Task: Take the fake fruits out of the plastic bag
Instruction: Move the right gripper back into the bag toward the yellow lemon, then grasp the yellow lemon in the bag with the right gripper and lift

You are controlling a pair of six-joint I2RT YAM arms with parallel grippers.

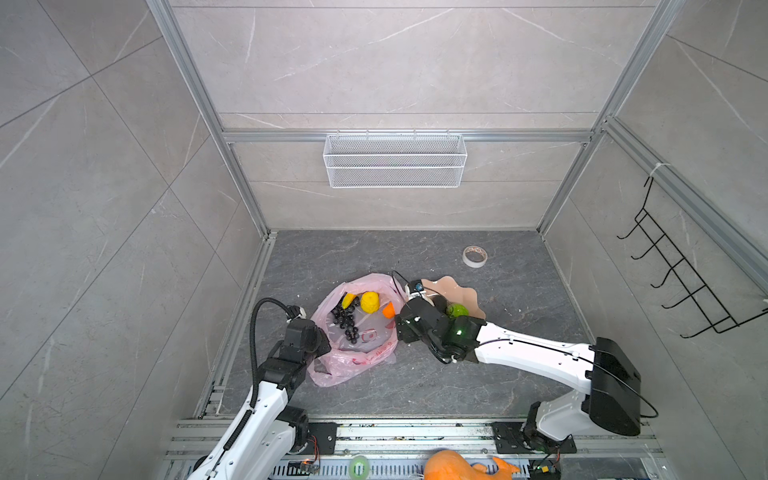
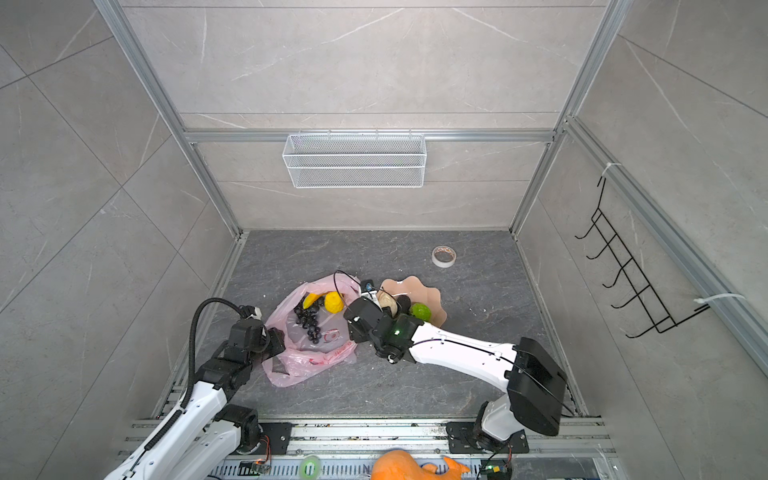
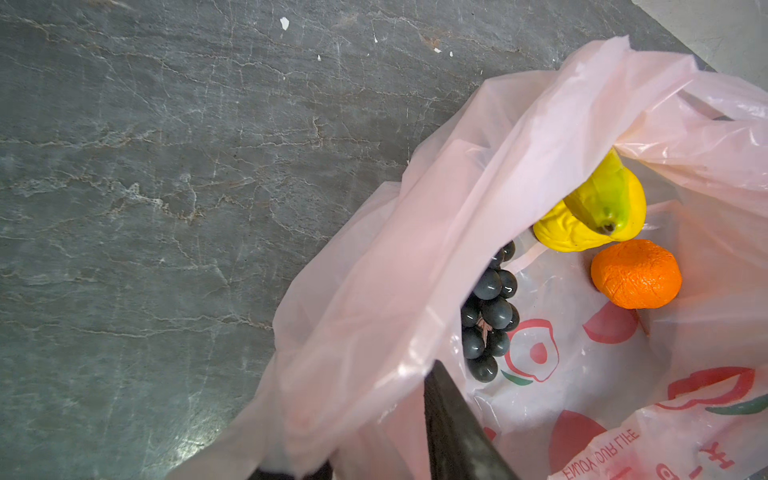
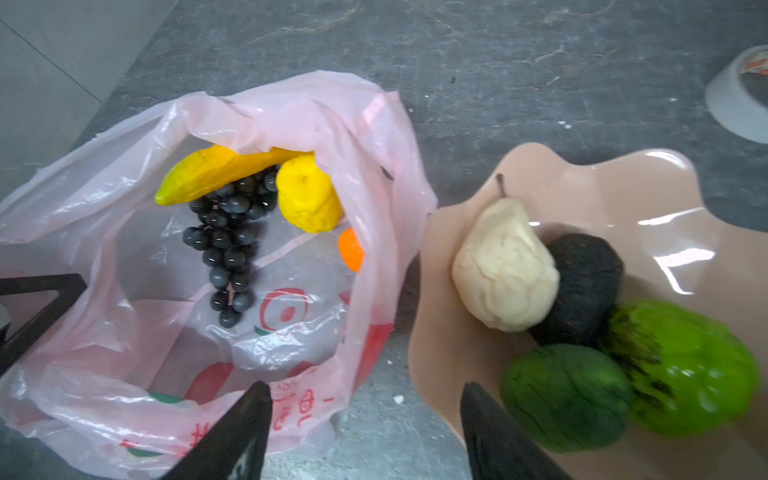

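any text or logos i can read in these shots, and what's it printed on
"ENJOY YOUR LIFE": red print on the plastic bag, seen upside down in the left wrist view.
Red characters beside it on the bag: too partial and blurred to read.
Red and green fruit logo on the bag: a picture, no words.
Roll of tape: reddish marks inside the core, too small to read.
Nothing else legible.

grey tiled walls (image 1: 395, 62), dark marbled floor (image 1: 374, 253), white mesh basket (image 1: 395, 160).
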